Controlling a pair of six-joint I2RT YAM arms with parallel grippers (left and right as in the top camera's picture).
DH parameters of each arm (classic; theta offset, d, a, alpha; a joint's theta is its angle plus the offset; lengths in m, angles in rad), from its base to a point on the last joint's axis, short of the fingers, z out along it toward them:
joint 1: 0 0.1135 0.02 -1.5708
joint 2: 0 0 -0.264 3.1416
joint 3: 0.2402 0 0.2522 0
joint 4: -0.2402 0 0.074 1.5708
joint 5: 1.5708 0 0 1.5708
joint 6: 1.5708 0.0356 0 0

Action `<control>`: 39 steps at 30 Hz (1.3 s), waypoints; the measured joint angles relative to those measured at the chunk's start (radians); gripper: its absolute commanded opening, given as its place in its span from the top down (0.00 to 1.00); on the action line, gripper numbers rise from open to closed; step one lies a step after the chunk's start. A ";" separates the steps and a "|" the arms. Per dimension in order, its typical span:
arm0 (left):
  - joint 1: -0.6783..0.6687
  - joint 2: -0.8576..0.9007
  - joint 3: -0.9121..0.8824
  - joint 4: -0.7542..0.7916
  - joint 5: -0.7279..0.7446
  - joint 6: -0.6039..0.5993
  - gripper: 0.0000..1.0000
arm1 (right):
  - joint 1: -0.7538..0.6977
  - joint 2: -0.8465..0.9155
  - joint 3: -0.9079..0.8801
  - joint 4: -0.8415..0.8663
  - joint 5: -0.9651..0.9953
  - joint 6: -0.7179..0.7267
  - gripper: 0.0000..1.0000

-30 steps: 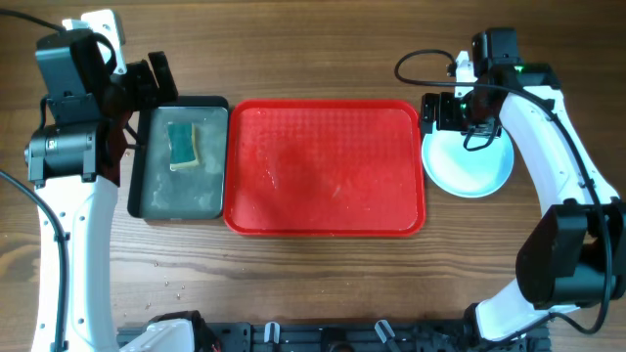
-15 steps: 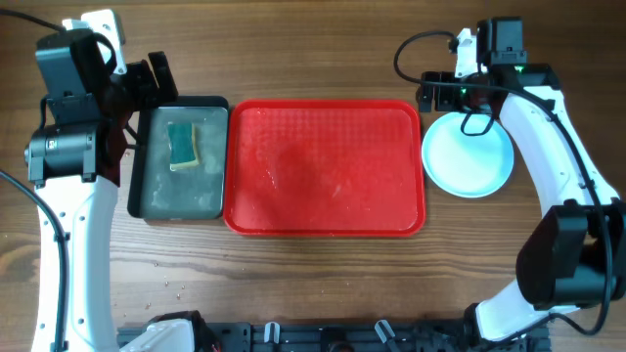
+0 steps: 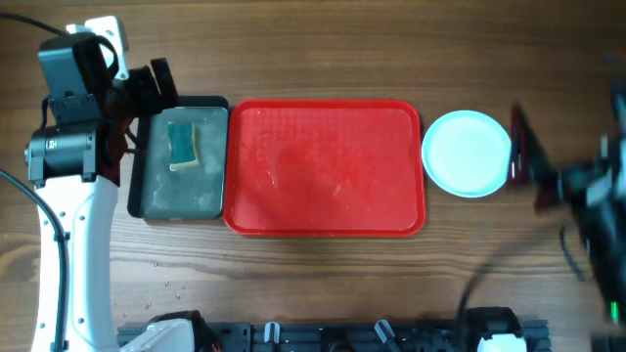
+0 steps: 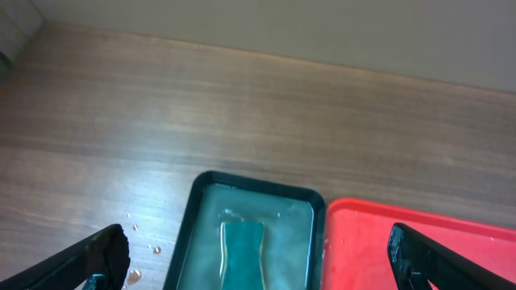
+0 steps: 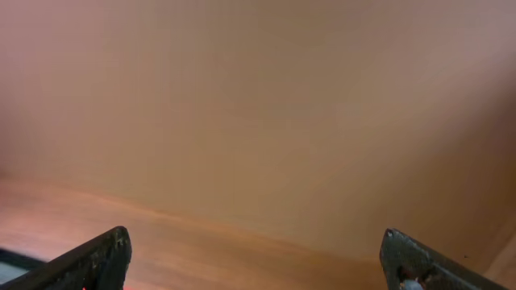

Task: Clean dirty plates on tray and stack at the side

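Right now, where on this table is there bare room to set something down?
The red tray is bare inside. Open wood runs along the front below both trays and along the back above them. Crowded: the black tray holds a sponge, the plates fill the spot right of the red tray, and the right arm is a blur beside them.

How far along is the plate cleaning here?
Done: red tray holds no plates; a plate stack, white on top, sits right of it. In hand: nothing; left gripper and right gripper open, sponge in the black tray. Left: seemingly nothing, though the stack's count is hidden.
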 measured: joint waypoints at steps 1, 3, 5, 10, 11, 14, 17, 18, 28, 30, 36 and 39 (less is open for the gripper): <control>0.000 0.000 0.000 -0.001 0.000 0.000 0.00 | 0.000 -0.061 -0.034 0.005 0.000 -0.005 0.00; 0.000 0.000 0.000 -0.001 0.000 0.000 0.00 | 0.000 -0.216 -0.162 0.014 0.000 -0.010 0.00; 0.000 0.000 0.000 0.000 0.000 0.000 0.00 | 0.000 -0.339 -0.314 0.047 0.000 -0.016 0.00; 0.000 0.000 0.000 0.002 0.000 0.000 0.00 | 0.000 -0.566 -0.745 0.389 -0.008 -0.023 0.00; 0.000 0.000 0.000 0.001 0.000 0.000 0.00 | 0.000 -0.589 -0.815 0.507 -0.018 -0.021 0.00; 0.000 0.000 0.000 0.001 0.000 0.000 0.00 | 0.000 -0.637 -1.001 0.841 -0.050 -0.014 0.00; 0.000 0.000 0.000 0.001 0.000 0.000 0.00 | 0.000 -0.665 -1.111 0.974 -0.053 -0.014 0.00; 0.000 0.000 0.000 0.001 0.000 0.000 0.00 | 0.000 -0.671 -1.146 0.993 -0.053 -0.014 0.00; 0.000 0.000 0.000 0.001 0.000 0.000 0.00 | 0.000 -0.680 -1.321 0.789 -0.006 0.039 0.00; 0.000 0.000 0.000 0.000 0.000 0.000 0.00 | 0.000 -0.683 -1.318 0.671 0.035 0.077 0.00; 0.000 0.000 0.000 0.001 0.000 0.000 0.00 | 0.000 -0.682 -1.321 0.614 0.131 0.170 0.00; 0.000 0.000 0.000 0.001 0.000 0.000 0.00 | 0.000 -0.682 -1.321 0.614 0.132 0.185 0.01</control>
